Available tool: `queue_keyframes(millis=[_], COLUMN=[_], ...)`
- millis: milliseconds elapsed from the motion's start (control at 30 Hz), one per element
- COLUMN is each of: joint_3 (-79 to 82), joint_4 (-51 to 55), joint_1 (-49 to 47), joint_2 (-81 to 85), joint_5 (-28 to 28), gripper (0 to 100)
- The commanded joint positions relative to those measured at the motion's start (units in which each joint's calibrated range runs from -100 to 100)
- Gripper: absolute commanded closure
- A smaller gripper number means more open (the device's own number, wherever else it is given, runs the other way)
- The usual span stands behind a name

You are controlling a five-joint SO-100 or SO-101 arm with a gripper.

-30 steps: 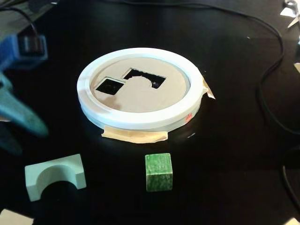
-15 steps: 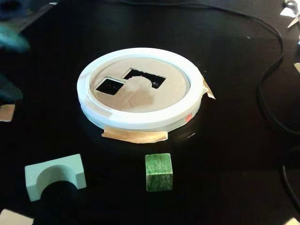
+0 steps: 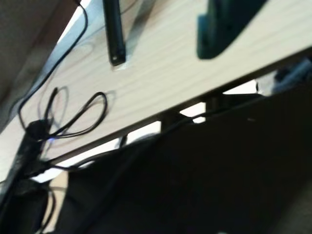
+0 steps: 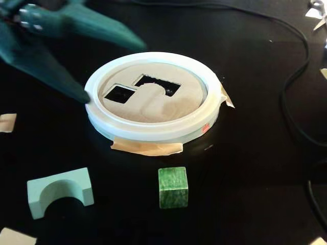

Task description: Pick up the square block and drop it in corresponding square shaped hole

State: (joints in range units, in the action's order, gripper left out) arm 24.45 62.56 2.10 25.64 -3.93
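Our claw (image 4: 115,71) hangs empty, its two fingers spread wide, at the left edge of the white ring (image 4: 153,130). The square block (image 4: 173,187) sits on the bench, well apart from the claw, toward the camera and right, in front of the ring.

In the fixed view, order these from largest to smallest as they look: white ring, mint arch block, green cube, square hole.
1. White ring, clearly the largest.
2. Mint arch block.
3. Green cube.
4. Square hole. It's hard to rank against the cube in size; it lies farther from the camera, so this last ranking is unsure.
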Motion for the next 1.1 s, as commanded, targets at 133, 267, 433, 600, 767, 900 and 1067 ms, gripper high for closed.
queue_keyframes(millis=[133, 267, 433, 600, 767, 900, 1067], joint_3=[-16.9, -19.5, -22.0, -25.8, -32.7, -41.5, -48.9], joint_4=[-0.4, -0.4, -0.4, -0.4, 3.2, 9.2, 13.0], joint_1=[-1.5, -1.5, -4.1, -4.6, -4.8, -5.0, -7.1], joint_2=[-26.5, -31.7, -36.9, -42.2, -48.8, -54.0, -59.5], joint_5=[-2.1, -2.2, -2.2, -2.2, -3.1, -3.3, -3.3], gripper=[0, 0, 0, 0, 0, 0, 0])
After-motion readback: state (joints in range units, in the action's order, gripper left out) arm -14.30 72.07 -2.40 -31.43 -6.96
